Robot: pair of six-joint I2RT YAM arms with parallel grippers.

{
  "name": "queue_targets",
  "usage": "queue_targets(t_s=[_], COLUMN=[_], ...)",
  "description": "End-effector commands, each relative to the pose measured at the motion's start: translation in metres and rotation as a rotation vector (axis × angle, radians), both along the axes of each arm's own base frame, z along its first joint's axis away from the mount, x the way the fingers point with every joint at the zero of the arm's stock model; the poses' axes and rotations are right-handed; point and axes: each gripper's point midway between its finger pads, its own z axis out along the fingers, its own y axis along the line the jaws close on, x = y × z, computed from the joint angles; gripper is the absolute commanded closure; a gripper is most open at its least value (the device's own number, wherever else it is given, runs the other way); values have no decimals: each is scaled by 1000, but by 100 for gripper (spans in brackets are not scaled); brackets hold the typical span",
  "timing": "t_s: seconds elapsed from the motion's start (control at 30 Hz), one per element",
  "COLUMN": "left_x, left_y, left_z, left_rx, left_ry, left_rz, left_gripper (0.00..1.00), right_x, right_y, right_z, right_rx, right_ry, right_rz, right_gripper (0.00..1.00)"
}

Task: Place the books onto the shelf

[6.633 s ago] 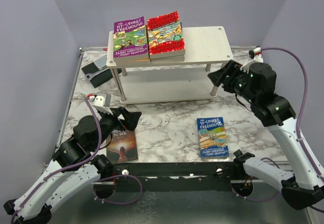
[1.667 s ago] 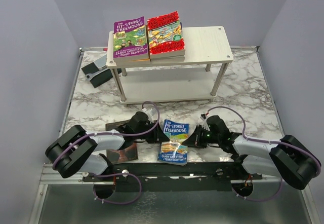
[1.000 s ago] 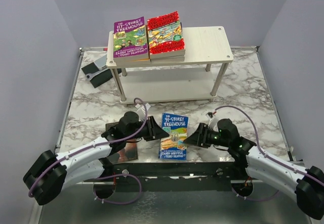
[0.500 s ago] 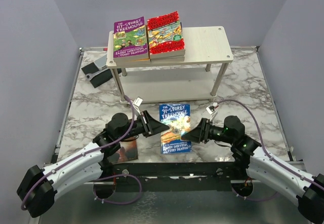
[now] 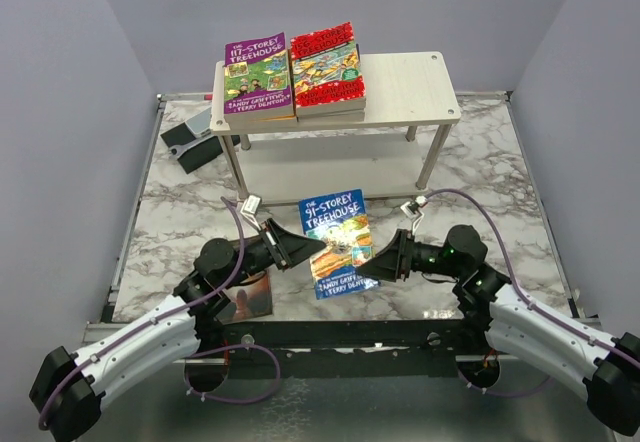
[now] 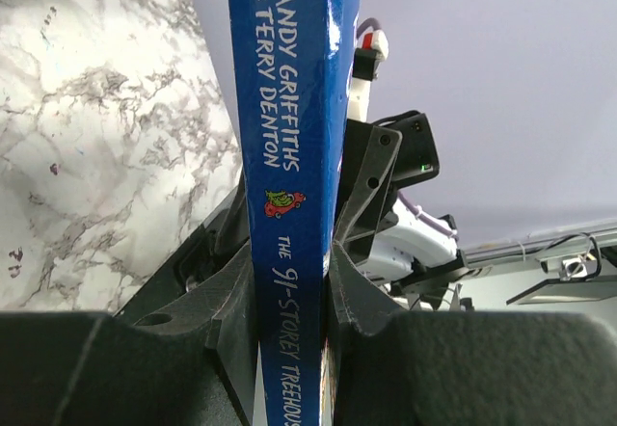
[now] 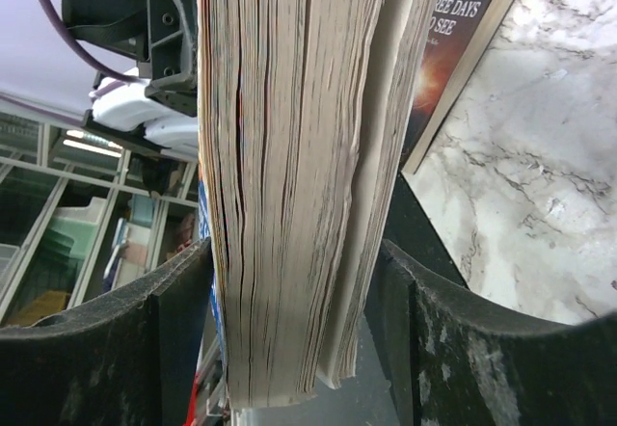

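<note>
Blue book point(image 5: 335, 243) higher, perhaps nearer shelf point(image 5: 405, 82)

Plain lavender-grey walls point(image 5: 60, 112) enclose a white marble-patterned table point(image 5: 170, 212) with grey veining, evenly lit

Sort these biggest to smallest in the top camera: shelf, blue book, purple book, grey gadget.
1. shelf
2. blue 91-Storey Treehouse book and purple 117-Storey Treehouse book: about alike; the blue one is lifted nearer the camera, so unranked
3. grey-black device, partly hidden behind the shelf
</note>
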Motion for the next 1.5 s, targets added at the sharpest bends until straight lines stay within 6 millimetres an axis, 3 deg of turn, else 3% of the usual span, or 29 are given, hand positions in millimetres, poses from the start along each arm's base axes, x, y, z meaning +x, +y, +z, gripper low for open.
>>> queue_targets(t_s=[0.0,0.37,0.6,0.7,0.83,0.93,1.0,1.07,1.23,1.37,1.47], left_x=[9,18,21,22,24,26,27,32,39,43,45], left_y=[13,23,30,33,37,42,44,51,69,84,98], left_z=[38,8,-2,-3,-5,-11,-13,-18,-14,-3,9], left_rx=[-110,63,135,153,189,230,251,295,407,507,587], left_ry=[-93,-104,-117,-124,-127,-113,-104,-92,-92,-113,-157], left_rz=[92,172,207,219,242,262,269,312,390,437,478], left_gripper=[100,100,100,100,100,100,80,54,12,2,1], right_x=[-9,3,16,23,32,37,42,48,63,77,88], right_y=[2,7,12,15,18,21,21,22,25,29,34], right_z=[18,44,48,41,30,28,29,31,43,47,48], right_rx=[54,79,87,64,36,32,29,31,44,42,35], right_ry=[-13,-23,8,34,56,67,68,65,54,64,68], right_rz=[58,20,-23,-45,-70,-85,-105,-130,-183,-225,-247], right_gripper=[33,43,52,66,98,100,99,99,99,99,99])
